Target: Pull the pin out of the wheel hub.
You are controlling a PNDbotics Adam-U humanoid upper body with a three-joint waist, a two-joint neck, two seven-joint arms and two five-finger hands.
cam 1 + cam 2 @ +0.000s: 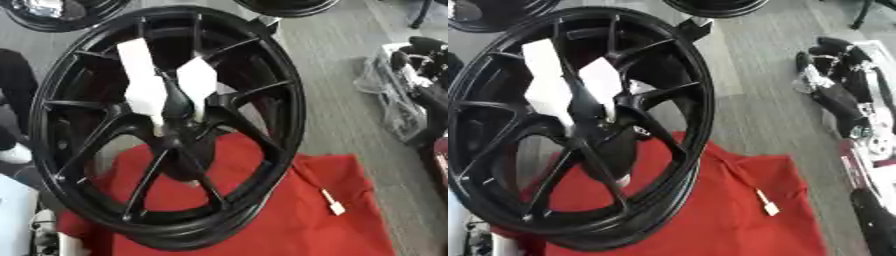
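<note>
A black spoked wheel (166,125) stands upright on a red cloth (297,220), its face tilted toward me. Two white strips (144,80) lie against the spokes just above the hub (179,125). I cannot make out a pin at the hub. My right hand (833,87), black with silver parts, hangs at the right edge, well away from the wheel and touching nothing. My left hand shows in neither view.
A small white tag on a thin cord (335,207) lies on the cloth to the wheel's right. Other black rims (52,12) sit at the top edge on the grey floor (332,75). A silver and black part (44,232) shows in the lower left corner.
</note>
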